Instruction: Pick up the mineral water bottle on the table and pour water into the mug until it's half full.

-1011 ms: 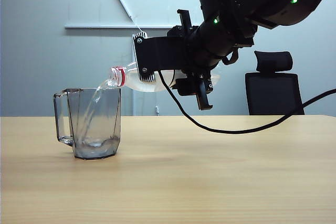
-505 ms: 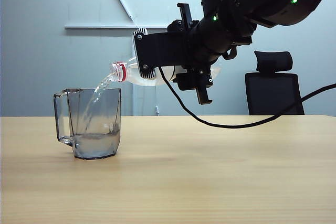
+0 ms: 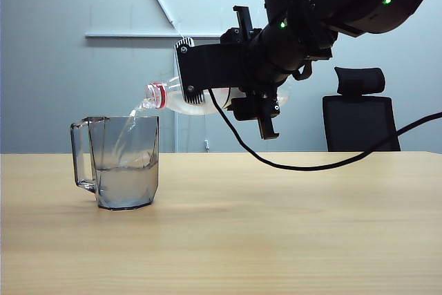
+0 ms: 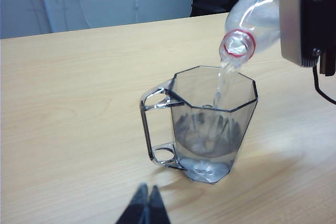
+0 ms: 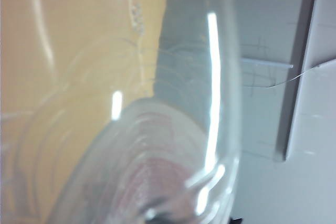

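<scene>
- Where the left wrist view is nearest its own camera, the left gripper (image 4: pixel 146 207) is seen low over the table (image 4: pixel 68 103), its two dark fingertips pressed together with nothing between them.
- Just beyond those fingertips, the mug (image 4: pixel 202 124) is found standing upright on the wood, its squared handle turned toward the open side of the table.
- Clear water (image 4: pixel 202 153) is observed lying in the lower part of the mug; in the exterior view its surface is read at roughly half the mug's height.
- Above the mug's rim, the mineral water bottle (image 4: pixel 252 19) is held nearly level, its open mouth with the red neck ring tipped slightly downward, and a thin stream is seen falling from it into the mug.
- The right gripper (image 3: pixel 245 91) is recorded in the air above the table, to the right of the mug, clamped around the bottle's body; its fingers are closed on the plastic.
- At the right wrist camera, blurred clear plastic of the bottle and a trace of its red label are made out.
- Behind the table, a black office chair (image 3: pixel 360 112) is noted against the grey wall.
</scene>
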You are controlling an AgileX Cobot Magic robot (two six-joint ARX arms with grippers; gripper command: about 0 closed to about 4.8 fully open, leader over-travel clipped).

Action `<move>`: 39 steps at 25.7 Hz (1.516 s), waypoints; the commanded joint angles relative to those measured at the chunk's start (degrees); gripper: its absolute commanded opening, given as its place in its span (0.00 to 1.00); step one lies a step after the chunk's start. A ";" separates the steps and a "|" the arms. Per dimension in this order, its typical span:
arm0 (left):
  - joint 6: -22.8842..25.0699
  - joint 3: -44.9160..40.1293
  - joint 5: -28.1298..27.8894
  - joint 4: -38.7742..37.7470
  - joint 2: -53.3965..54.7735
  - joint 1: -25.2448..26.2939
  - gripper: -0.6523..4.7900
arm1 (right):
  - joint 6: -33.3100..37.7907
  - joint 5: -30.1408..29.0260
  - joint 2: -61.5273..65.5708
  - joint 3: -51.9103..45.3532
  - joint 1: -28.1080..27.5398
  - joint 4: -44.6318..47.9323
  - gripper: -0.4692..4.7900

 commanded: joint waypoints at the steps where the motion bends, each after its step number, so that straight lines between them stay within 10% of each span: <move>1: -0.17 0.13 0.24 0.33 0.02 -0.07 0.12 | 3.28 -0.09 -0.68 0.63 0.13 2.03 0.58; 12: -0.17 0.13 0.24 0.33 0.02 -0.07 0.12 | 19.04 1.62 -0.70 0.63 0.15 1.64 0.58; 27: -0.17 0.13 0.24 0.33 0.02 12.28 0.12 | 94.47 -9.38 -15.63 -11.21 -2.80 1.68 0.58; 39: -0.17 0.13 0.24 0.33 0.02 23.45 0.12 | 99.43 -6.21 -20.76 -32.22 -3.41 13.99 0.58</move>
